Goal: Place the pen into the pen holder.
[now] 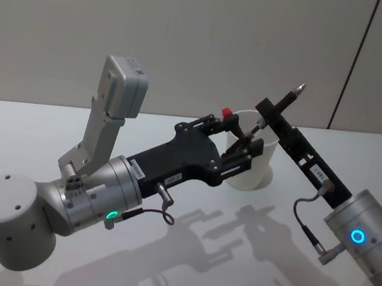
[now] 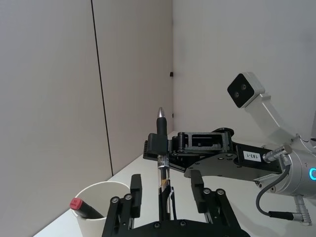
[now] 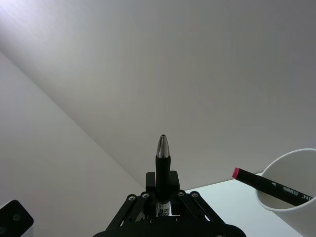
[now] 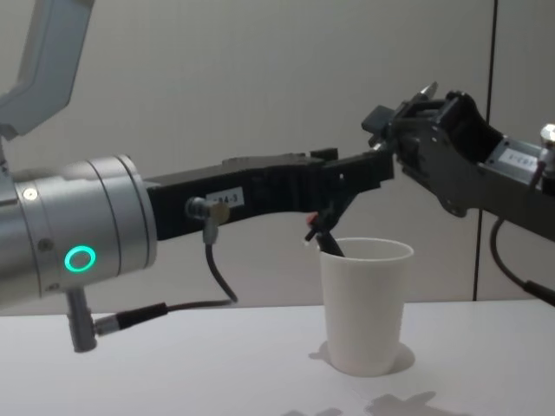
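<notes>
Nearest to us in the chest view is our left arm, its silver wrist with the green ring large at the left edge, reaching forward across the white table (image 4: 173, 381). Our left gripper (image 2: 162, 190) hangs above the pen holder (image 4: 366, 303), fingers (image 2: 135, 190) spread apart on either side of the pen's lower barrel without touching it, as far as the left wrist view shows. Our right arm comes in from the right at about the same height, and our right gripper (image 3: 160, 190) is clamped on the pen (image 2: 162, 148) around its middle, holding it clearly tilted with the silver tip pointing up and to the right.

Below both grippers the pen holder, a plain white paper cup, stands upright on the table. Above its rim, between the two grippers, the pen is in the air and not inside the cup. A black marker with a red cap (image 2: 76, 203) already leans inside the pen holder, its capped end sticking out over the rim.
</notes>
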`<state>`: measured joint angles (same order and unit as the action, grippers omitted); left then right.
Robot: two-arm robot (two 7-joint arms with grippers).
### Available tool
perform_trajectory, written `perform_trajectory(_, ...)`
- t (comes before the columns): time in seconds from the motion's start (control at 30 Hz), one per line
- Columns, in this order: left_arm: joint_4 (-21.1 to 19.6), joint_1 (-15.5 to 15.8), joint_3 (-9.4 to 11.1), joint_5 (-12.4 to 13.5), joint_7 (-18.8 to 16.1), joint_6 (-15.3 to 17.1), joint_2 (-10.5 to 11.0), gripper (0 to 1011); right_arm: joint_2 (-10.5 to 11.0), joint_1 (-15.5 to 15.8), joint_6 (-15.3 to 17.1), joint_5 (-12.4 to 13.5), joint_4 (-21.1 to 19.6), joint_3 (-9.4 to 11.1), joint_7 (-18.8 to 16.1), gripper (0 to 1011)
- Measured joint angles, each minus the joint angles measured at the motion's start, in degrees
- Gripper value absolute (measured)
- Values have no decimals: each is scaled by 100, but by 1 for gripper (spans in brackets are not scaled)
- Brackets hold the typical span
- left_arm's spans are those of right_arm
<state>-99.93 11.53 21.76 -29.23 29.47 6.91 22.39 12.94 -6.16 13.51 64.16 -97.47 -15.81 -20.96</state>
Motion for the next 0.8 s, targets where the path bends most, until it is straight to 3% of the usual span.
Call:
perform_trajectory(0.1,1,0,0,0,0,0,0,705,0,0,0,0,0,0,0,137)
perform_trajectory(0.47,3,0,0,0,-1,4,0,996,28,-69,-47,-151,25,6,-26,137)
perform_trajectory(0.8,3,0,1,0,-1,4,0,1001,109,-317,-349,-795,150,72,-148,137)
